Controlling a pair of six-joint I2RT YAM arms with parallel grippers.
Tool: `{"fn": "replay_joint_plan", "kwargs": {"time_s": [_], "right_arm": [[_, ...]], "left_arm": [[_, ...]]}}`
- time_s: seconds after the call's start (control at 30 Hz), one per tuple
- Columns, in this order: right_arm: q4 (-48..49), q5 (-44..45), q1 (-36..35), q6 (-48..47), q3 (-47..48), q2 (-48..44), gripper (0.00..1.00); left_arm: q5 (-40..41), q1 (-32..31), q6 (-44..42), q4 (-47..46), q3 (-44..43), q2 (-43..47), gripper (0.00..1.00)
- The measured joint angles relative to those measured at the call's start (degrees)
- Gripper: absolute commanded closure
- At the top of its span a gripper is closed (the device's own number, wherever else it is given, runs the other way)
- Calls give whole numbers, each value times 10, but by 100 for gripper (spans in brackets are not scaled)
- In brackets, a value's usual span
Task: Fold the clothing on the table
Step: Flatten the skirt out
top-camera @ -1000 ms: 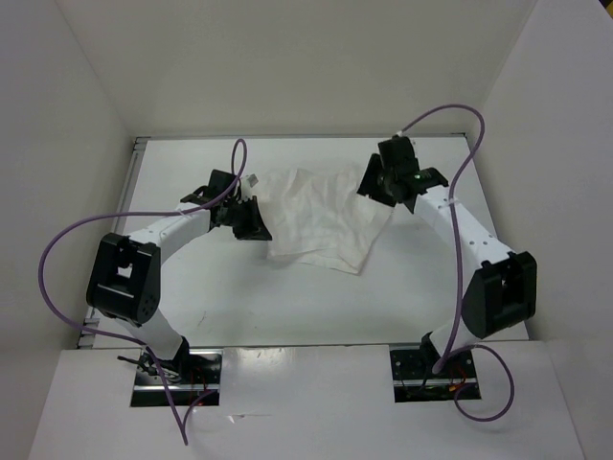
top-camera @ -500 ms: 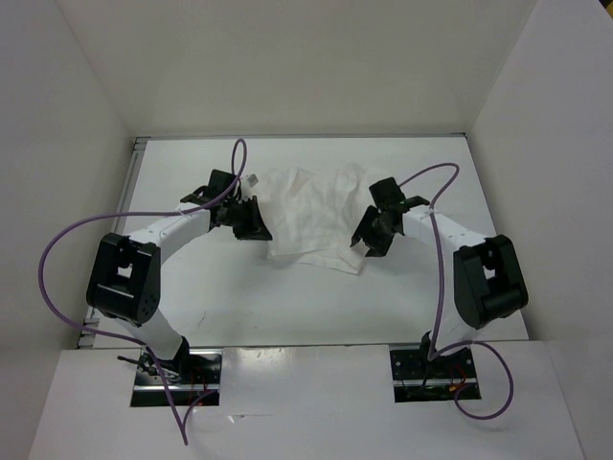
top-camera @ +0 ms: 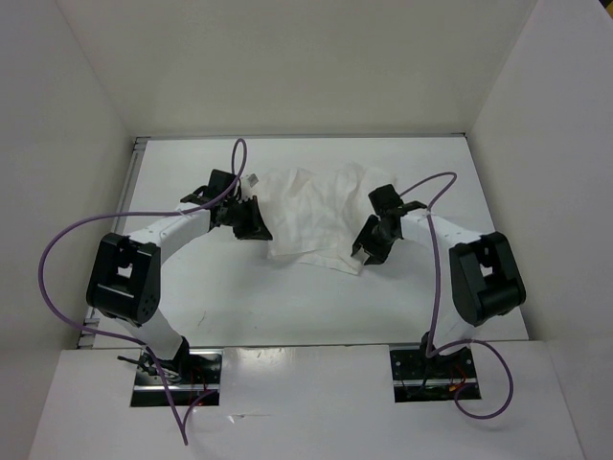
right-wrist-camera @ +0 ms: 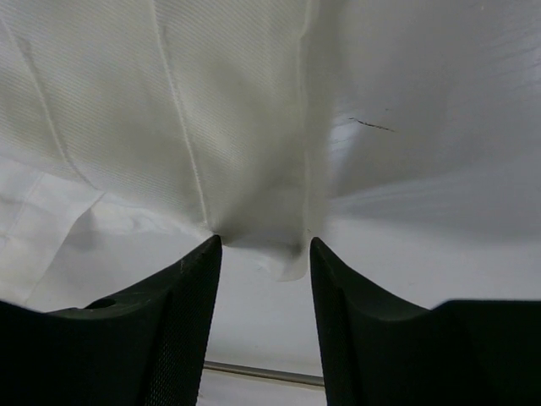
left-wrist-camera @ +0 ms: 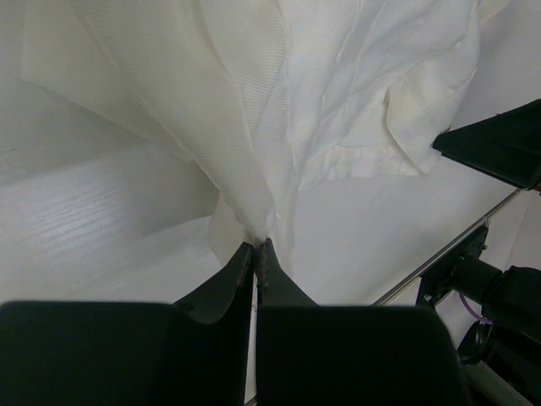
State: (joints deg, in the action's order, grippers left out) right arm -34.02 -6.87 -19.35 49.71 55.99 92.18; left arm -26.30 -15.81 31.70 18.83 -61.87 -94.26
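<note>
One thin, crumpled white clothing (top-camera: 311, 216) piece, finely ribbed, lies mid-way across the table (top-camera: 287, 297). At its left edge the left gripper (left-wrist-camera: 256, 248) pinches it tight; the right gripper (right-wrist-camera: 262, 247) stands parted around its near-right corner.

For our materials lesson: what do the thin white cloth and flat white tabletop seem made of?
Thin white cloth: likely light woven fabric, matte; fine ribbed weave, soft creases. Flat white tabletop: perhaps laminate or painted board, slight sheen; faint grain lines, reflections.
</note>
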Motion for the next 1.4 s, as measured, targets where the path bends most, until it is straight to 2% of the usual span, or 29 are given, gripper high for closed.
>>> {"fn": "replay_joint_plan", "kwargs": {"time_s": [0.17,0.27,0.3,0.5,0.73,1.0,1.4], "right_arm": [[0,0,0,4,-15,12,61],[1,0,0,5,-23,27,87],[2,0,0,9,-24,32,100],[-25,52,0,10,-8,19,100],[-85,125,21,3,33,-126,100],[-116,119,23,13,-10,-150,100],[-128,104,21,18,-10,-169,100]], "left_arm": [[0,0,0,0,0,-1,100],[0,0,0,0,0,-2,100],[0,1,0,0,0,-2,100],[-9,7,-3,0,0,-2,98],[-18,16,-33,32,-1,-34,100],[-26,29,-28,56,4,-60,100],[-69,49,-28,57,13,-60,100]]}}
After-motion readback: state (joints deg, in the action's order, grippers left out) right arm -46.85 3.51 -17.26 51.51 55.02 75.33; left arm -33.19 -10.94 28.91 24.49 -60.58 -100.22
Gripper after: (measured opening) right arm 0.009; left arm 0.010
